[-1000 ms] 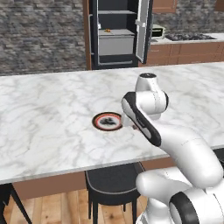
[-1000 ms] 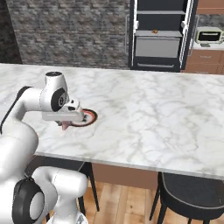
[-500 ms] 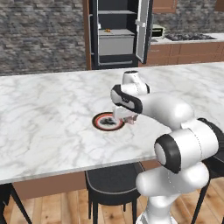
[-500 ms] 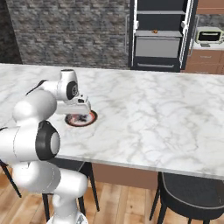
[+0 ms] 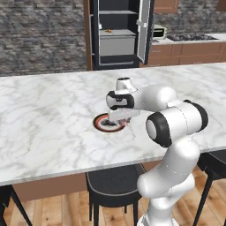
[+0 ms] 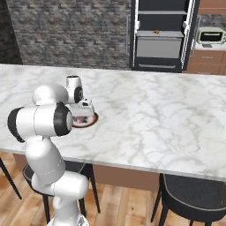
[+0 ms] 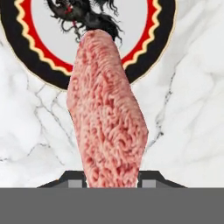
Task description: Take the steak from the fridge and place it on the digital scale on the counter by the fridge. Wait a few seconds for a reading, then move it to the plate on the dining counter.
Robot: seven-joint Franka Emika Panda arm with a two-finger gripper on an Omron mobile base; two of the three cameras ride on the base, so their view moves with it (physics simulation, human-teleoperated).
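Note:
My gripper (image 7: 111, 183) is shut on the steak (image 7: 107, 118), a reddish-pink slab that stands on edge between the fingers. It hangs just above the dining counter (image 5: 53, 110), its far end over the near rim of the plate (image 7: 43, 65). In the left base view the gripper (image 5: 120, 116) hovers at the right edge of the plate (image 5: 100, 126). From the right base camera the gripper (image 6: 84, 112) covers part of the plate (image 6: 91, 122). The fridge (image 5: 117, 35) stands open at the back. The digital scale is out of view.
A toaster oven (image 6: 211, 35) sits on the back counter right of the fridge (image 6: 159, 35), whose door (image 5: 145, 31) hangs open. Dark stools (image 5: 114, 181) (image 6: 194, 194) stand under the dining counter's near edge. Wide marble surface lies around the plate.
The arm has swung its elbow up and inward while the gripper, still holding the steak, has stayed low at the plate's edge.

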